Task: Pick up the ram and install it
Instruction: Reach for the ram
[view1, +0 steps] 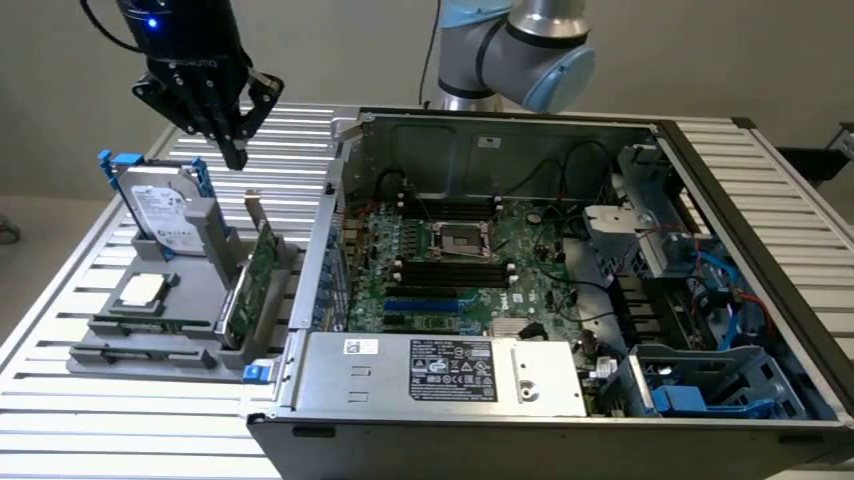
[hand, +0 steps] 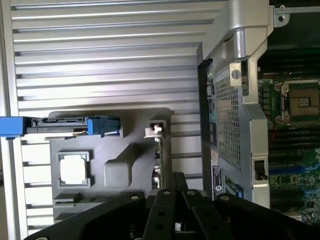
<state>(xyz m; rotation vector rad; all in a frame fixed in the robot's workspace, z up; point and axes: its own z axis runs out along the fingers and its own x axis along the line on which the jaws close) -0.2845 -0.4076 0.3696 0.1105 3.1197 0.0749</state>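
There's the holder (view1: 180, 328) on the table (view1: 80, 415), at the exterior view's left of the computer case (view1: 507, 140): hard drive (view1: 167, 210) at its back, processor (view1: 143, 290) in front, expansion card (view1: 248, 285) nearest the case, gripper (view1: 235, 152) above.

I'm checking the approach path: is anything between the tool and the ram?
Nothing visible covers the ram, open from above at the holder's near edge in the exterior view. The shut tool hangs high near the holder's far end; the upright hard drive stands off to the side, below the tool.
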